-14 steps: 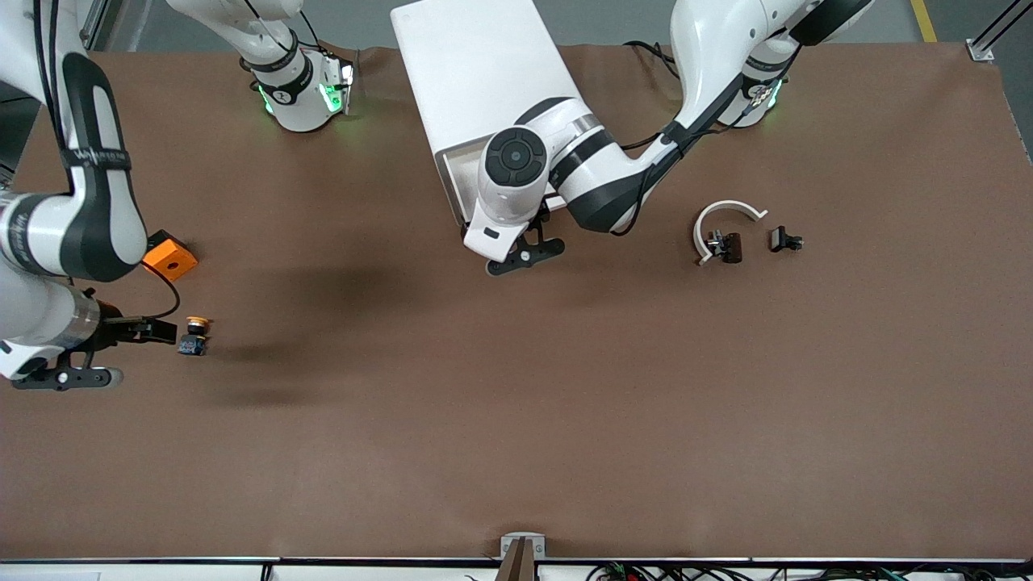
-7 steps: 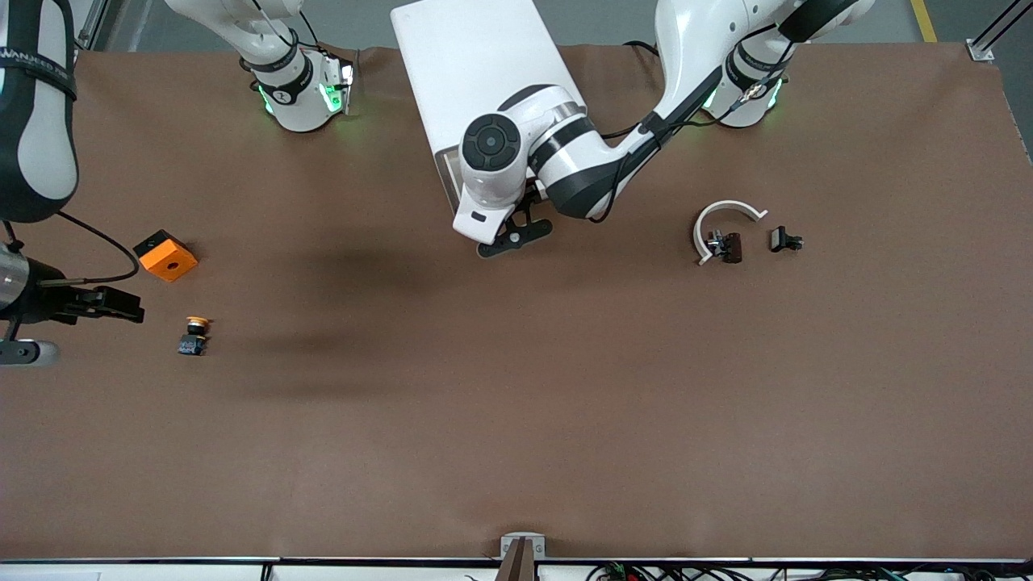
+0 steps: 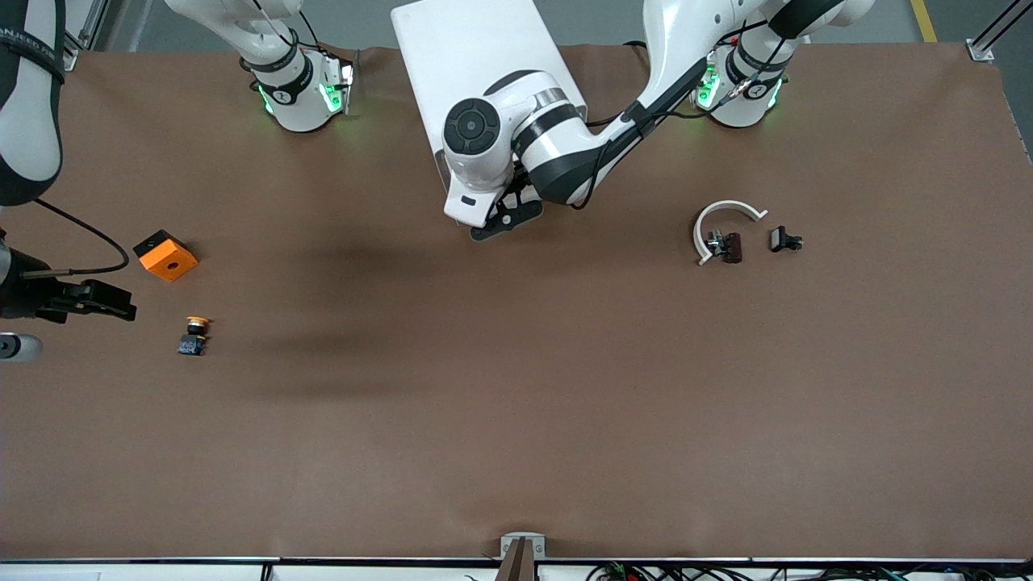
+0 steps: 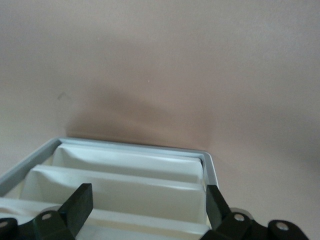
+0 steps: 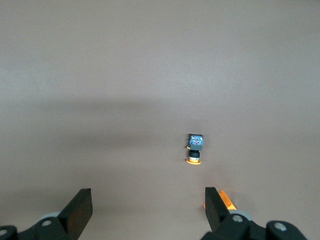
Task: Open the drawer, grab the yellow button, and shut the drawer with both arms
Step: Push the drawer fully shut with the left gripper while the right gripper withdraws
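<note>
A: What's the biggest thing on the table (image 3: 565, 420)?
B: The white cabinet (image 3: 476, 64), between the two arm bases. Its drawer (image 4: 125, 172) shows in the left wrist view as cream slats inside the cabinet's frame; how far out it sits can't be told.

A: And the left gripper (image 4: 145, 212)?
B: At the cabinet's front, fingers spread wide with the drawer slats between them, clamped on nothing.

A: The right gripper (image 3: 113, 305)?
B: Over the table at the right arm's end, fingers apart and empty.

A: Where's the button (image 3: 194, 335)?
B: Lying loose on the table near that gripper, apart from it, and nearer the front camera than the orange block (image 3: 165, 255).
</note>
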Controlling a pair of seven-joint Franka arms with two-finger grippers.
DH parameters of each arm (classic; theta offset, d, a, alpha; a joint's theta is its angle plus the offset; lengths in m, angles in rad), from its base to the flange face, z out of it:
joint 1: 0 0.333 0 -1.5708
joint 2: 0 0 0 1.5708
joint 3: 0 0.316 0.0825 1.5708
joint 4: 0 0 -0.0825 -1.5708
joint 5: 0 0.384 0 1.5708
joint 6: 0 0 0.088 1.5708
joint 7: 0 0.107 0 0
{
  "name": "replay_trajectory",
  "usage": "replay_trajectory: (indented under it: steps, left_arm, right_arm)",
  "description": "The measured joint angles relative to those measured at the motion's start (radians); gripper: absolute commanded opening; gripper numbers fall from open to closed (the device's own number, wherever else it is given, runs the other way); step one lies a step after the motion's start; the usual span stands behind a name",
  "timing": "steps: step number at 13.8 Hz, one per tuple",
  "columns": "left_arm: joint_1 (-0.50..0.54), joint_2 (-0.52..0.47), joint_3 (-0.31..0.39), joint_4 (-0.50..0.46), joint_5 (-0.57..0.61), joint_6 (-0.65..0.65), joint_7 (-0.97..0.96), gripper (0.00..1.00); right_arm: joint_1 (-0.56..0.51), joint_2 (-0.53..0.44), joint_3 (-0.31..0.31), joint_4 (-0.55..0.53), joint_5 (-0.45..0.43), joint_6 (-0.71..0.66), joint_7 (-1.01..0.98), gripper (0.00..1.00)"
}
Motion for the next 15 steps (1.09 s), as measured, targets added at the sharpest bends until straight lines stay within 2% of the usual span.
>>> replay_trajectory:
  steps: [5, 15]
  left_arm:
    - [-0.010, 0.000, -0.002, -0.001, -0.062, -0.002, -0.038, 1.00]
    - [-0.029, 0.005, 0.001, -0.016, -0.142, -0.009, -0.130, 1.00]
  right_arm:
    - [-0.001, -0.100, -0.009, 0.007, 0.051, -0.196, 0.031, 1.00]
    - [-0.006, -0.204, -0.039, 0.003, 0.062, -0.291, 0.034, 1.00]
